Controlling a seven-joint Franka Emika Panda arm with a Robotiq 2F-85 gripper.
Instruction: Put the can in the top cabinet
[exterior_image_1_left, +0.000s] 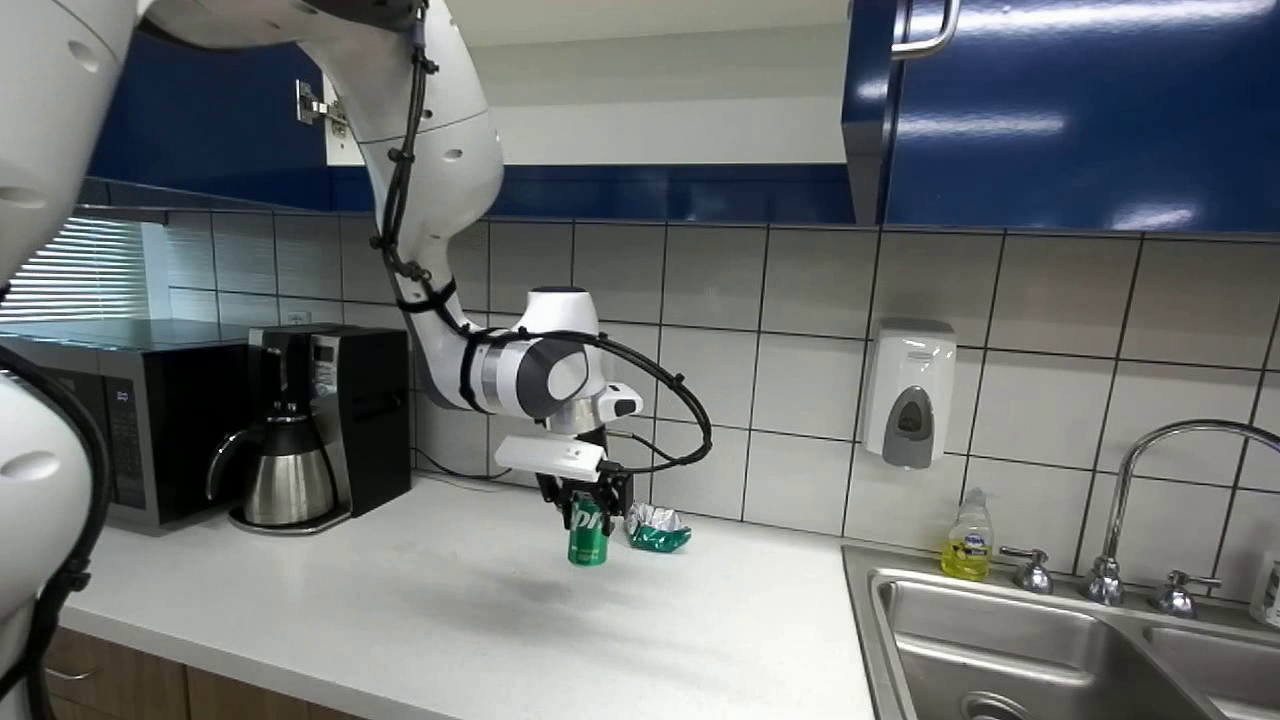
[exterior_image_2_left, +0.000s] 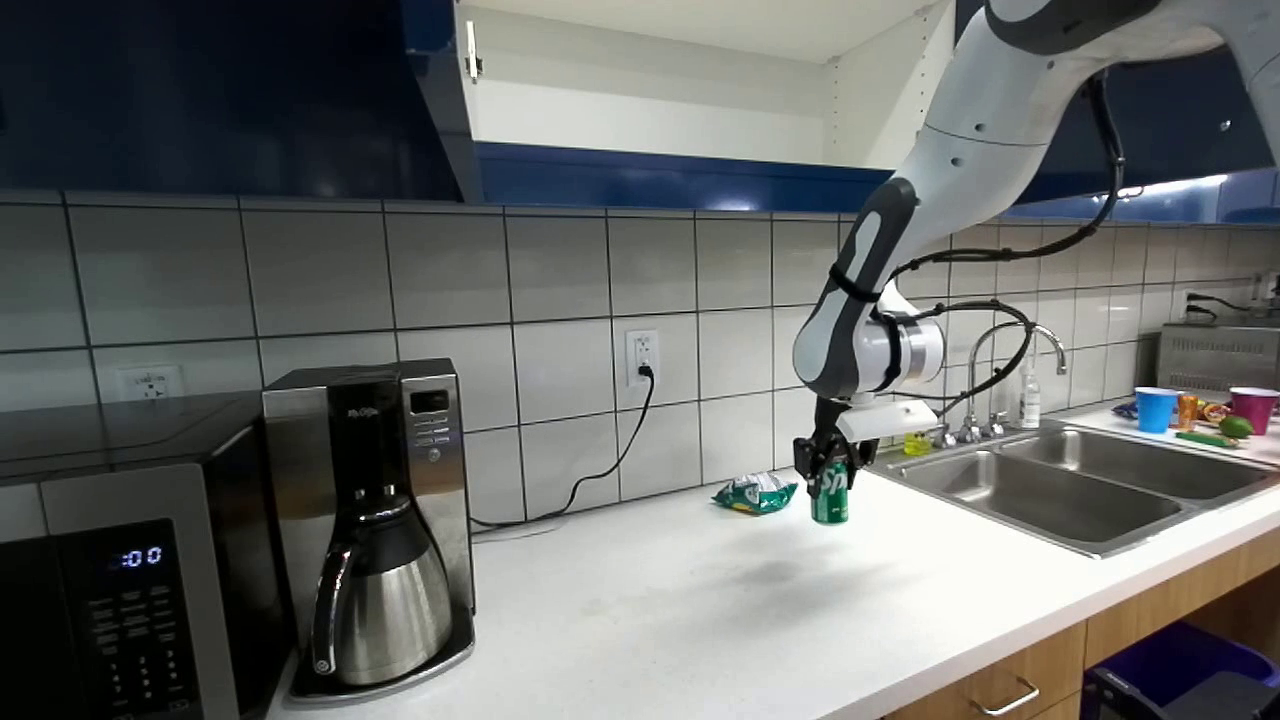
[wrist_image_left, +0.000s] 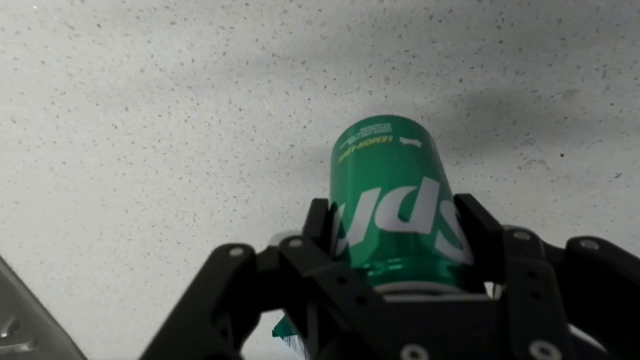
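Note:
The green can is upright and shows in both exterior views (exterior_image_1_left: 588, 546) (exterior_image_2_left: 829, 507) and in the wrist view (wrist_image_left: 390, 170). My gripper (exterior_image_1_left: 588, 520) (exterior_image_2_left: 831, 480) (wrist_image_left: 391, 200) points down from above, with its two black fingers pressed on opposite sides of the can's upper part. The can's top is mostly hidden by the gripper. I see no contact shadow at its base, and it is held clear of the counter. The top cabinet (exterior_image_1_left: 660, 135) (exterior_image_2_left: 650, 110) is open above the counter, with a bare white inside and a blue lower edge.
A crumpled green and silver bag (exterior_image_1_left: 657, 530) (exterior_image_2_left: 756, 493) lies beside the can near the tiled wall. A coffee maker (exterior_image_1_left: 370, 420) and microwave (exterior_image_2_left: 110, 560) stand at one end of the counter. A sink (exterior_image_1_left: 860, 620) is at the other. Blue cabinet doors (exterior_image_1_left: 1080, 120) flank the opening.

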